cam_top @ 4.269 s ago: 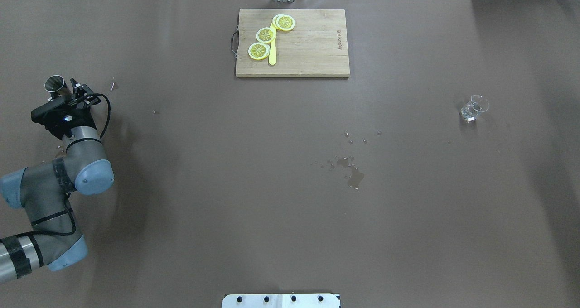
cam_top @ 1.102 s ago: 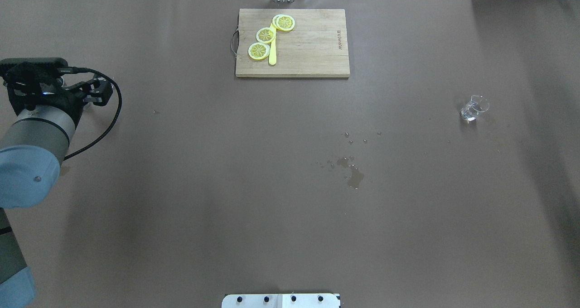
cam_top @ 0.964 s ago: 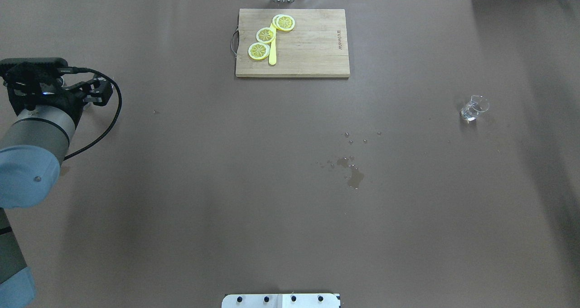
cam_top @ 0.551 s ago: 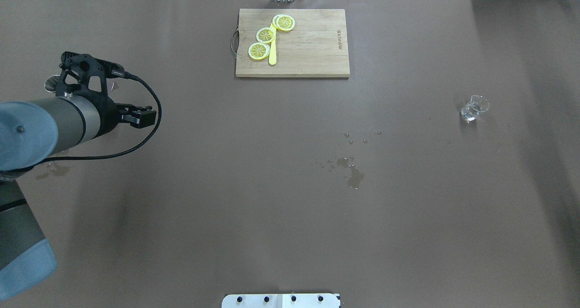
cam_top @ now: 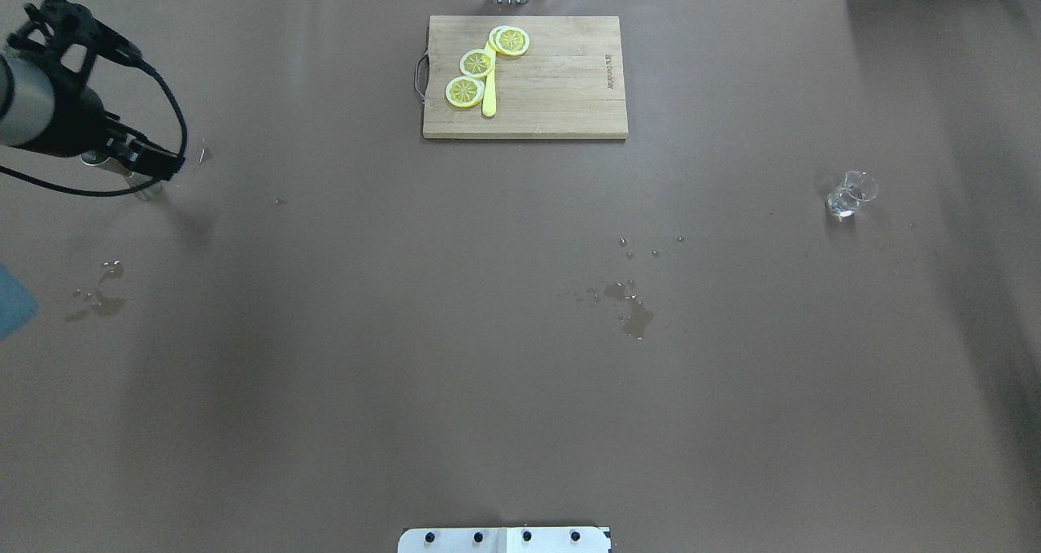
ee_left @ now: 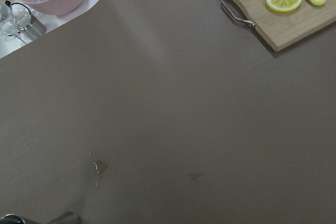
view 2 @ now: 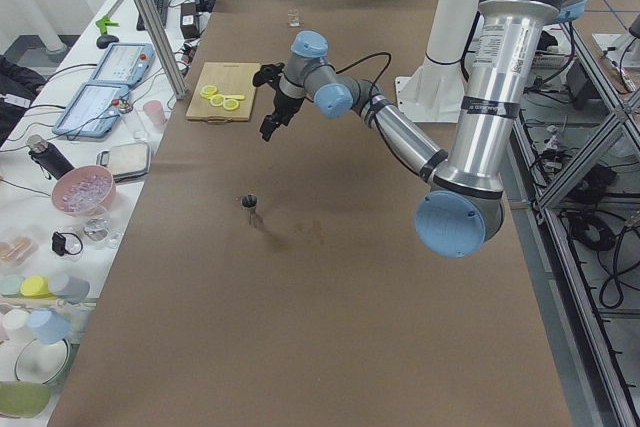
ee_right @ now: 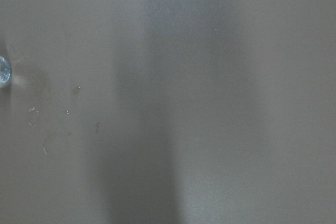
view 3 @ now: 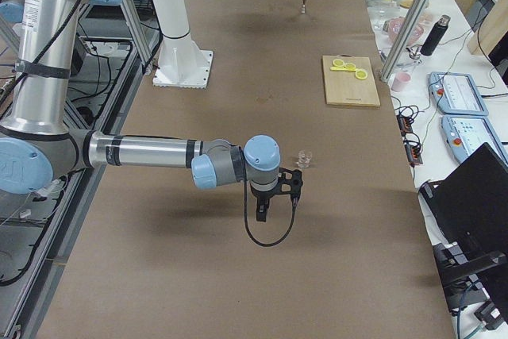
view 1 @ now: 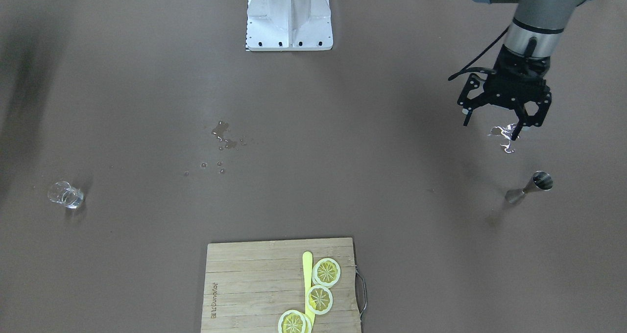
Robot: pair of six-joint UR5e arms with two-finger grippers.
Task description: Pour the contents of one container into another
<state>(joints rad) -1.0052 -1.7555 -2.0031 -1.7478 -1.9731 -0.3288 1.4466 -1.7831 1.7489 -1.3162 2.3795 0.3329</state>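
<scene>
So the left gripper (view 1: 492,126) is up off the tabletop (view 1: 343,152), jaws spread wide with nothing in them, on the robot's side of the little steel jigger (view 1: 530,186) and not touching it. Jigger's standing upright out at the robot's left end, and the small clear glass (view 1: 65,195) sits at the opposite end, well apart. Right gripper (view 3: 274,200) hangs near that glass with its jaws open. Cutting board (view 1: 245,274) with lemon slices (view 1: 319,298) sits at the far edge, wet splotches (view 1: 223,134) mid-tabletop.
</scene>
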